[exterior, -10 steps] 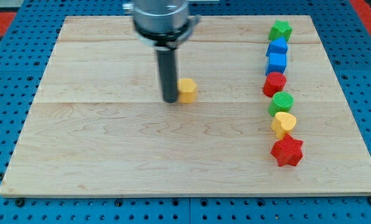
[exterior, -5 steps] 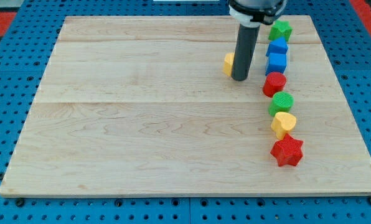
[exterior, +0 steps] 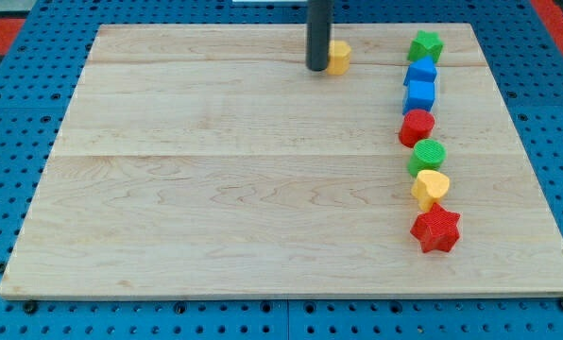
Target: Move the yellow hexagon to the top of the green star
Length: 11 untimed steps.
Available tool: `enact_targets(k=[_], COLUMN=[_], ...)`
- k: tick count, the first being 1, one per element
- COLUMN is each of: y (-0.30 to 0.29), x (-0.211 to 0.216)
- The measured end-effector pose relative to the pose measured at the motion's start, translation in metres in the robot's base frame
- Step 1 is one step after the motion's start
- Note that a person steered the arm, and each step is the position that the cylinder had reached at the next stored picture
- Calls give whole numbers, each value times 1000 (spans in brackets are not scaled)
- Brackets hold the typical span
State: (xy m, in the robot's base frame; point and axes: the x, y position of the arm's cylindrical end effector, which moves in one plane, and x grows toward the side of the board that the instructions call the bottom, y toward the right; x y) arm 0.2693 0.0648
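- A pale wooden board point(exterior: 215, 189) lies on a blue pegboard table point(exterior: 17, 142) full of holes; a red patch shows at the view's top corners.
- The yellow hexagon point(exterior: 338, 57) sits near the board's top edge, to the view's left of the green star point(exterior: 425, 44) and clearly apart from it.
- My tip point(exterior: 316, 68) rests against the hexagon's left side, touching or just beside it; the rod rises out of the view's top.
- There is no gripper on this arm, only the straight dark rod, so nothing spreads or pinches; contact is a plain push from the side.
- Down the view's right runs a column of blocks: the green star, two blue blocks point(exterior: 420, 72) point(exterior: 419, 95) whose shapes I cannot settle, a red round block point(exterior: 417, 127), a green round block point(exterior: 429, 155), a yellow heart point(exterior: 431, 187) and a red star point(exterior: 435, 229).
- Handling judgement: the hexagon looks small, rigid and light, and probably slides easily on the smooth wood. It cannot be taken hold of; the tip must meet the middle of a flat face, since an off-centre push would likely spin it or let it slip past the rod.
- Little board remains above the star, so the last approach seems to call for short, careful nudges to keep the hexagon on the board and off the star.
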Motion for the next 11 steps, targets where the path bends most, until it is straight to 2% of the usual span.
enact_targets(k=[1, 3, 4, 5, 7, 8, 9, 10, 11], y=[47, 64, 76, 44, 108, 99, 115, 75, 41], x=[-27, -71, -71, -56, -48, -56, -58, -46, 66])
